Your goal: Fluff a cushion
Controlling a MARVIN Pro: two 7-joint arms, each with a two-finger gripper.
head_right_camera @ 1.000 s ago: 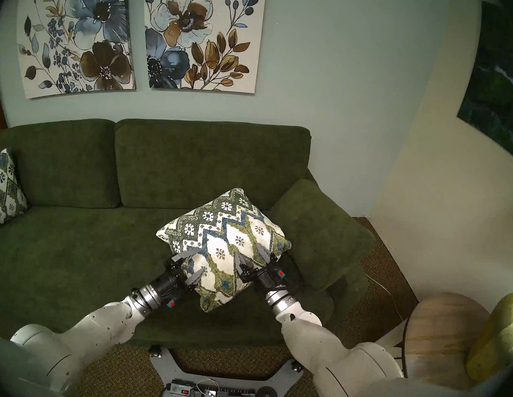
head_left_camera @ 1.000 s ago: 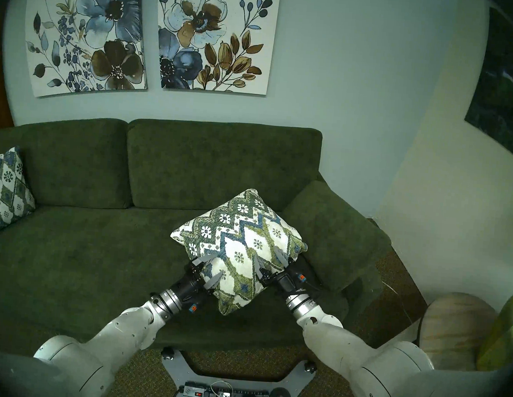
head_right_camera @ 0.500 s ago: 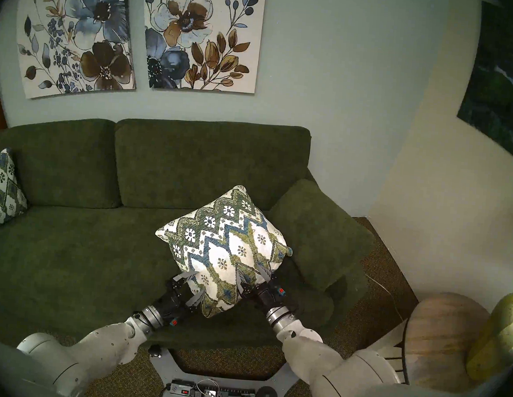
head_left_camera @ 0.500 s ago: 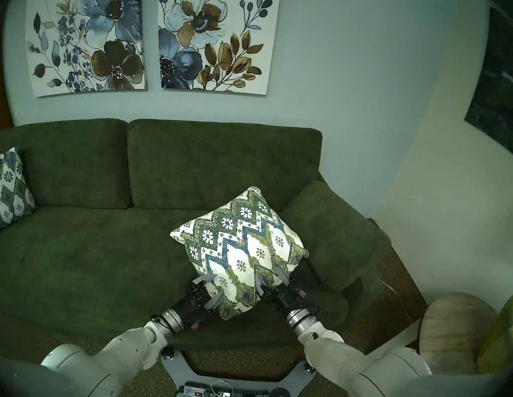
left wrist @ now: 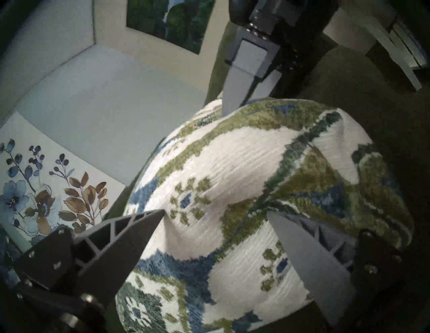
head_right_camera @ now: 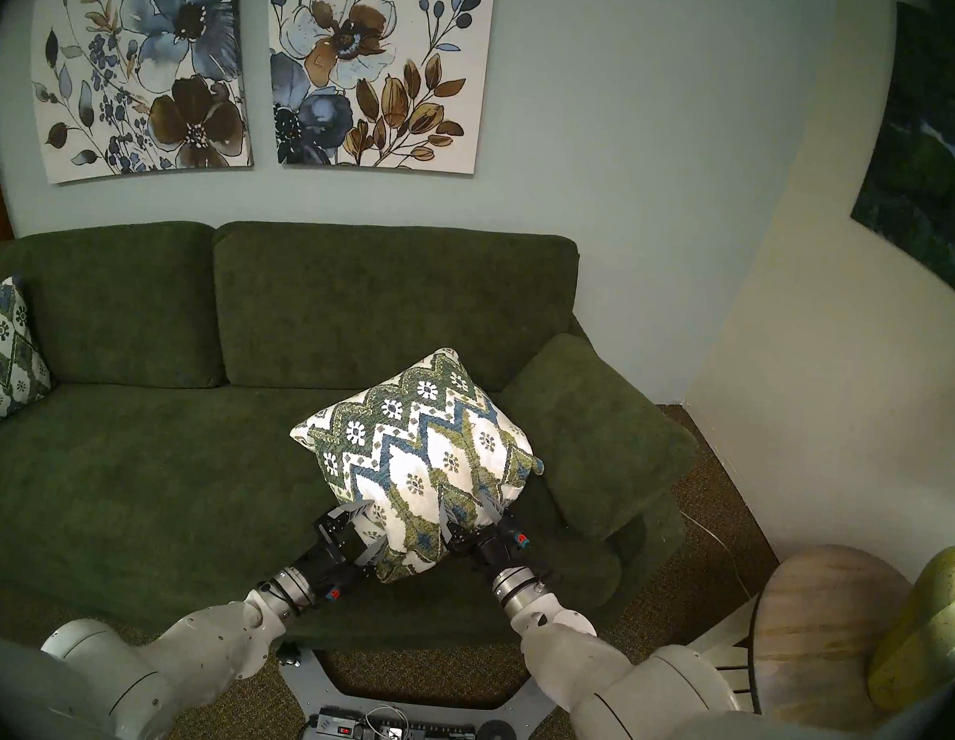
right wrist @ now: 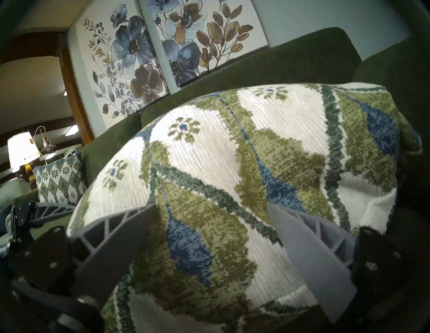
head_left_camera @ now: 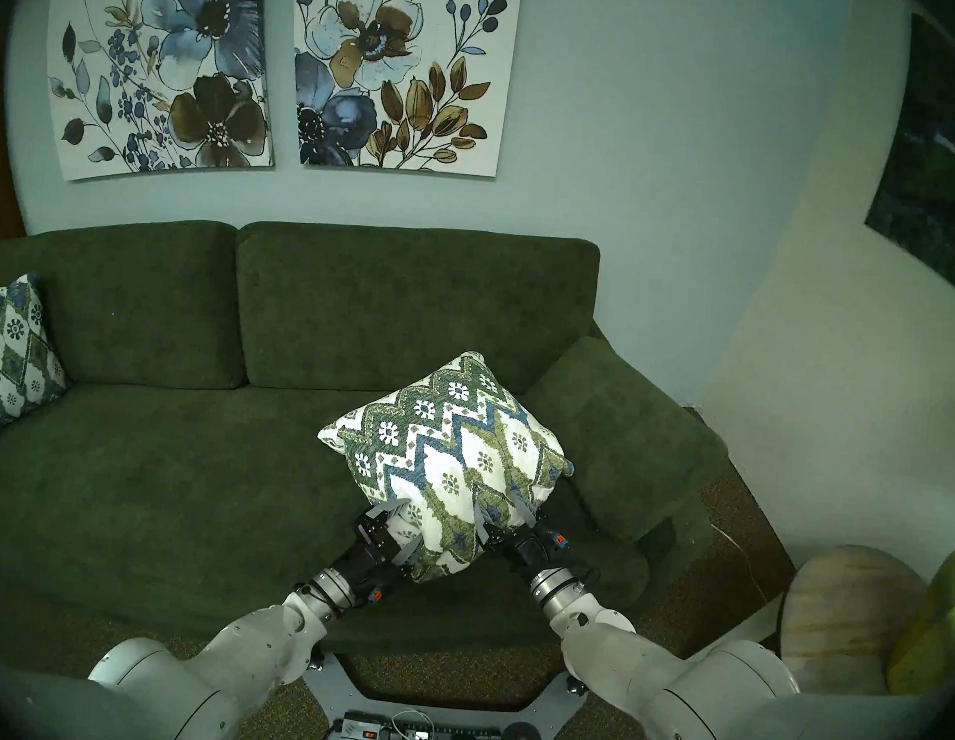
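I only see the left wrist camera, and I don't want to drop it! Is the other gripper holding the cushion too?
Observer: No. In the right wrist view, the right gripper has its open fingers against the near side of the cushion, and both press into it.
Operator: Is there another pillow anywhere?
Observer: Yes, one. The head view shows a pillow leaning at the left end of the sofa, away from both arms.
Operator: Is anything shining?
Observer: Yes, a lit lamp. It shows only in the right wrist view, past the doorway on its left.
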